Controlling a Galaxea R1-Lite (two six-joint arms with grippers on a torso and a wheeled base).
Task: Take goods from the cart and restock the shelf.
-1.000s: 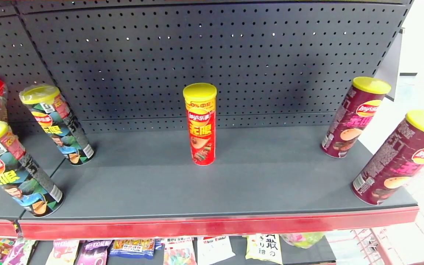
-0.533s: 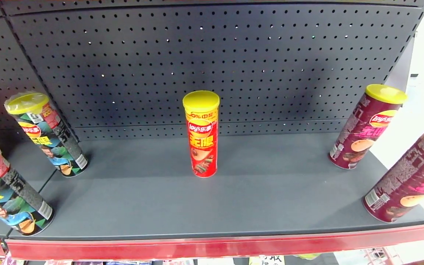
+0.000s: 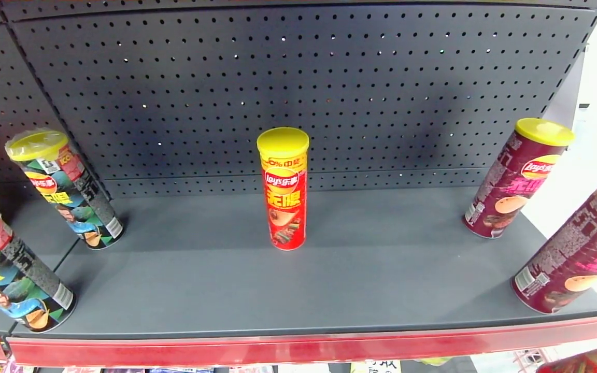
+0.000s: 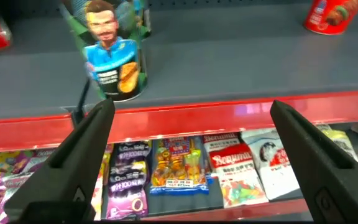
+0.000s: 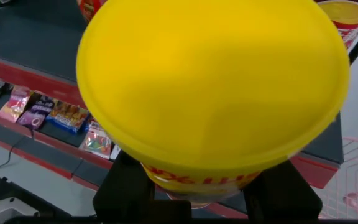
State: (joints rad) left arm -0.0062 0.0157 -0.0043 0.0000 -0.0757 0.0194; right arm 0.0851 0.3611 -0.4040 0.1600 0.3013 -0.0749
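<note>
right gripper (image 5: 204,194): clamped on a can, one dark finger on each side of its body just under the lid (the pads are hidden by the lid's rim).
held can (image 5: 211,81): upright in that grip, its broad yellow lid towards the wrist camera, with red and yellow print below; it is off the shelf, whose front edge shows past it.
left gripper (image 4: 191,165): fingers spread wide with nothing between them, facing the shelf's front edge.
red strip (image 3: 303,348): runs along the front of the shelf at 6 o'clock in the head view.
snack bags (image 4: 244,171): in a row on the level below the strip.
shelf (image 3: 371,274): a dark grey board with a pegboard (image 3: 298,77) behind it at 12 o'clock.
red can (image 3: 283,207): upright at the shelf's middle, yellow lid on, well apart from the others.
front blue-green can (image 4: 114,62): at 8 o'clock from the red can, right at the front edge.
rear blue-green can (image 3: 65,191): at 9 o'clock, near the pegboard.
rear maroon can (image 3: 516,181): at 3 o'clock.
front maroon can (image 3: 573,254): at 4 o'clock, by the front corner.
</note>
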